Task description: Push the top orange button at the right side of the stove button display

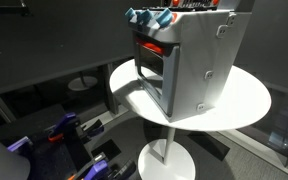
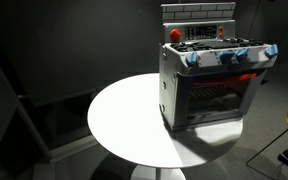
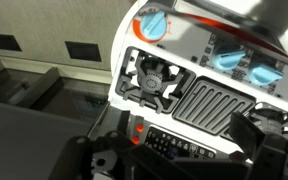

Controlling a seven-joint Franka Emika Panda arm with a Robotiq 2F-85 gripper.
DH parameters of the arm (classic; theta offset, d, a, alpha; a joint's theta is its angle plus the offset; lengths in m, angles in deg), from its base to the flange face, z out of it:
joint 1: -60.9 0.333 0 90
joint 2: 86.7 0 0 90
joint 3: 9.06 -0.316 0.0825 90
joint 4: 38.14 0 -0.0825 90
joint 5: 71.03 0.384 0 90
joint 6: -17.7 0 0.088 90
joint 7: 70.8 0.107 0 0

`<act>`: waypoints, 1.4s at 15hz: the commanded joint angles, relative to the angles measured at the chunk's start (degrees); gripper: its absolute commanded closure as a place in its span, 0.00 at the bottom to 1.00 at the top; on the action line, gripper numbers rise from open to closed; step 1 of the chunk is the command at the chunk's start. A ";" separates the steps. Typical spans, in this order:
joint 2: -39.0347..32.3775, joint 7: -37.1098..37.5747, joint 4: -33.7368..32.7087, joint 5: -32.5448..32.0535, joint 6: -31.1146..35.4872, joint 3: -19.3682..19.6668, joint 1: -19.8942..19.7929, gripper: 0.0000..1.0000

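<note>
The grey toy stove (image 1: pixel 189 60) stands on a round white table (image 1: pixel 239 95); it also shows in an exterior view (image 2: pixel 209 85), with blue knobs (image 2: pixel 219 57) along its front. In the wrist view I look down on the stove top (image 3: pixel 209 100), with a burner grate (image 3: pixel 152 78) and the dark button display (image 3: pixel 179 145). Two small orange buttons (image 3: pixel 138 133) sit one above the other at the display's end. My gripper (image 3: pixel 179 150) hangs high above the stove, its dark fingers apart and empty. It does not show in the exterior views.
The table (image 2: pixel 134 115) stands on a single pedestal (image 1: pixel 162 150). A red knob (image 2: pixel 175 34) and a raised back panel (image 2: pixel 196 12) stand on the stove's rear. Dark walls surround the table, and purple and orange clamps sit on a dark stand.
</note>
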State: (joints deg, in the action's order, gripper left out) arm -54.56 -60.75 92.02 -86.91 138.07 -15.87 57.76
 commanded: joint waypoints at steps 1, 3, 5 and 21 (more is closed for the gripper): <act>-0.79 2.45 0.01 -3.37 4.51 0.52 -2.36 0.00; -1.07 3.31 0.24 -4.43 5.74 0.70 -3.58 0.00; -0.92 1.82 0.14 -3.16 4.45 0.95 -2.77 0.00; -8.23 12.67 -0.16 -10.34 21.30 0.41 -10.50 0.00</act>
State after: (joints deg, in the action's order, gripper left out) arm -60.22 -51.45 92.59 -95.05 156.63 -15.13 49.14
